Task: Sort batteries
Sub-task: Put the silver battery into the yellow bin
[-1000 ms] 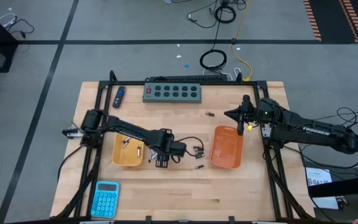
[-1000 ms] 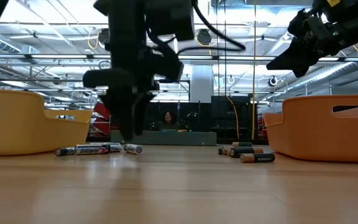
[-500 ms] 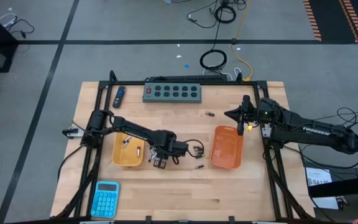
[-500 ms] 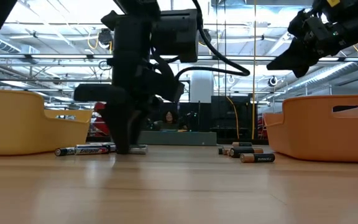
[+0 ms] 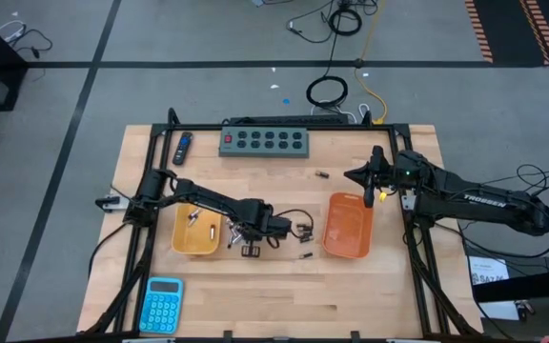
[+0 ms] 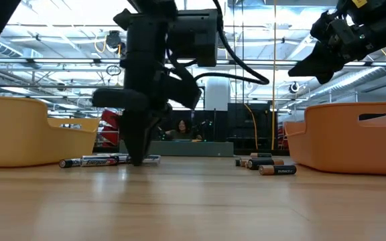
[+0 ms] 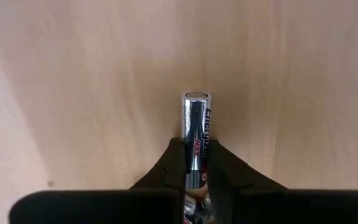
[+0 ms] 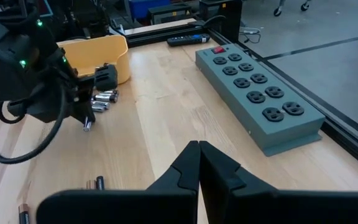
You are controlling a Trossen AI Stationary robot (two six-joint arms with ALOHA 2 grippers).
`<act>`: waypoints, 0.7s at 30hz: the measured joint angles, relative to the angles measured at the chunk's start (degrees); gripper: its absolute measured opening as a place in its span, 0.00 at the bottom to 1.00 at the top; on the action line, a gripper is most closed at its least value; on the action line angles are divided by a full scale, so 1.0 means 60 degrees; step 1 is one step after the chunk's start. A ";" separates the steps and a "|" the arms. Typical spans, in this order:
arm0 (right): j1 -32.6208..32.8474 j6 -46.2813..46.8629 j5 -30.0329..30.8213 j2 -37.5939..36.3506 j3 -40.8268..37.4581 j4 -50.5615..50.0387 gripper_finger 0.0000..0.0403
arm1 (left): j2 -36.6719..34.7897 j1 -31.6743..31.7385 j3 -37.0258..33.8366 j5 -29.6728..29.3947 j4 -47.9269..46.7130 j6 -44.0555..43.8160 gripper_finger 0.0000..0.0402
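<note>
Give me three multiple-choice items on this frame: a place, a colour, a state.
1. Where is the left gripper?
A. down at the table beside the yellow bin
B. over the power strip
C. above the calculator

2. What colour is the bin nearest the right gripper?
A. blue
B. orange
C. green

3. What are the left fingers doing?
A. spread wide
B. closed on a silver battery
C. holding a cable

Answers: A, the high view shows it there; B, its walls are orange; B, the wrist view shows the cell pinched.

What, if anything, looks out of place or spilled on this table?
Loose batteries lie between the yellow bin and orange bin, awaiting sorting. The left gripper is shut on a silver battery; the right gripper waits, shut.
</note>
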 joint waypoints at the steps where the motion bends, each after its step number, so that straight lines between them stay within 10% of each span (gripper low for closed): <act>1: -0.0002 0.0000 0.0000 0.0001 0.0000 -0.0020 0.00 | -0.0186 -0.0007 0.0059 -0.0092 -0.0061 -0.0374 0.10; 21: -0.0002 0.0217 0.0004 0.0004 0.0004 -0.0071 0.00 | -0.5539 -0.1154 -0.4098 -0.1100 -0.1796 -0.7986 0.23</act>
